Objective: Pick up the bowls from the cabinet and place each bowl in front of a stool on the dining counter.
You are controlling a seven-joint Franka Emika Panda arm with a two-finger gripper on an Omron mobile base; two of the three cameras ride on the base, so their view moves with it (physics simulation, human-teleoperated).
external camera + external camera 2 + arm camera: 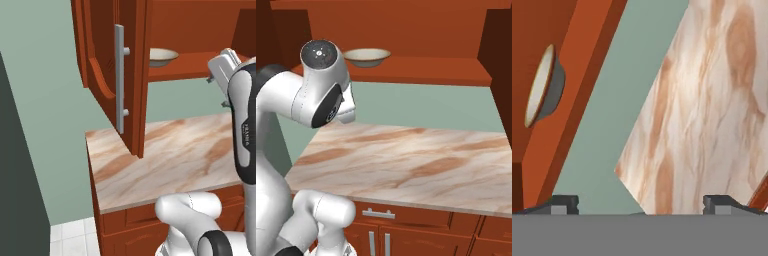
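Approaching with gripper [641, 206] jaws spread wide and empty, aiming for the bowl [366, 57] resting on the open cabinet [421, 67] shelf above the marble counter [406, 160], levelling the hand before straddling its rim.

Non-task surroundings: marble worktop, wall, base units, floor.

Veined beige-brown marble counter [170, 160] below the wall units, running along a pale green wall [426, 107]; same top seen rolled sideways in hand view [707, 105], green wall [612, 115] beside it. Reddish-brown drawer fronts [421, 222] under the top, silver bar handle [378, 214] on one, two vertical silver handles below it. Dark grey tall panel [17, 175] at far left of left base view, white tiled floor [75, 237] at its foot.
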